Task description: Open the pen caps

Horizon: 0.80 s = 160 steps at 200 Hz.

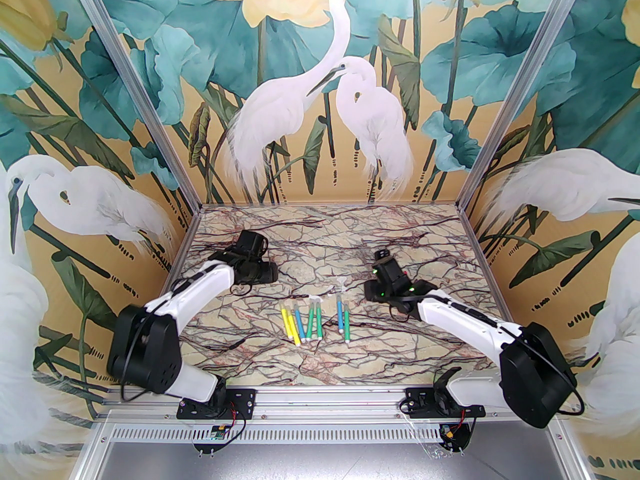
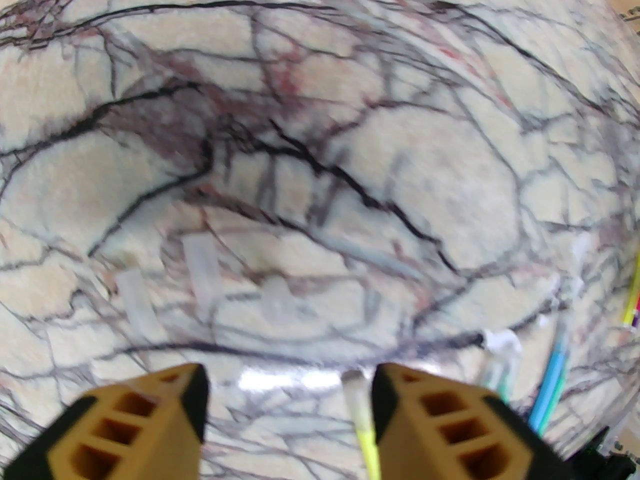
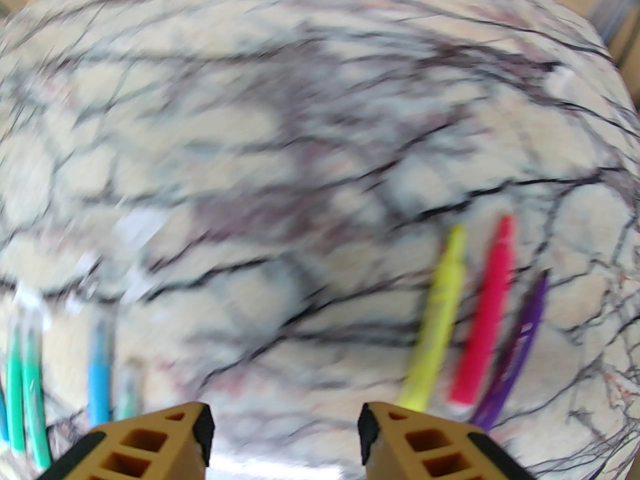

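The jaws of both grippers stand well apart with nothing between them. The left gripper (image 2: pixel 290 408) and the right gripper (image 3: pixel 285 438) each hang over the marble-patterned table (image 1: pixel 425 248). Near the middle of the table lies a row of pens (image 1: pixel 305 320) in yellow, blue and green. The right wrist view shows a yellow pen (image 3: pixel 440 313), a pink pen (image 3: pixel 487 313) and a purple pen (image 3: pixel 520 348) side by side, their tips seemingly bare, though blurred. Three clear pen caps (image 2: pixel 202 273) lie loose on the marble, apart from the pens.
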{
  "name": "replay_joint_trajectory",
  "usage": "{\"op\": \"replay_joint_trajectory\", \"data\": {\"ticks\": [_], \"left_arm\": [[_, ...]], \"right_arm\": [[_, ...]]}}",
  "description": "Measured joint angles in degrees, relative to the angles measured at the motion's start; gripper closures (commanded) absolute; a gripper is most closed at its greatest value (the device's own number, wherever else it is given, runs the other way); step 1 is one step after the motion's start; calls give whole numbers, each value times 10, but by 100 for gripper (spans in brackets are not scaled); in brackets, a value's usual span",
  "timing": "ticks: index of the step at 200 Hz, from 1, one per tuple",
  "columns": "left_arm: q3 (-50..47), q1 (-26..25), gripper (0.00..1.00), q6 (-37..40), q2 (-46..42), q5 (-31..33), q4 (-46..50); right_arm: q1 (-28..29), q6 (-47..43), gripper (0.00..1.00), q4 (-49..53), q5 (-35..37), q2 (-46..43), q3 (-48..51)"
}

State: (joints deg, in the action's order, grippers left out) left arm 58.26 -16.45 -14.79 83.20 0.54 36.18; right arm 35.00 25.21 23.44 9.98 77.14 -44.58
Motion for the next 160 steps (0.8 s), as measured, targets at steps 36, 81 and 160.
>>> {"op": "replay_joint_trajectory", "data": {"ticks": [36,81,160], "left_arm": [[-25,0,30,-1,-63,-49,-30],[-53,0,31,-6,-98,-72,-52],[-79,0,30,-12,-144,-90,-78]], "right_arm": [[26,3,45,9,-43,16,-7],[55,20,47,14,-85,40,-7],[103,62,51,32,-116,79,-8]]}}
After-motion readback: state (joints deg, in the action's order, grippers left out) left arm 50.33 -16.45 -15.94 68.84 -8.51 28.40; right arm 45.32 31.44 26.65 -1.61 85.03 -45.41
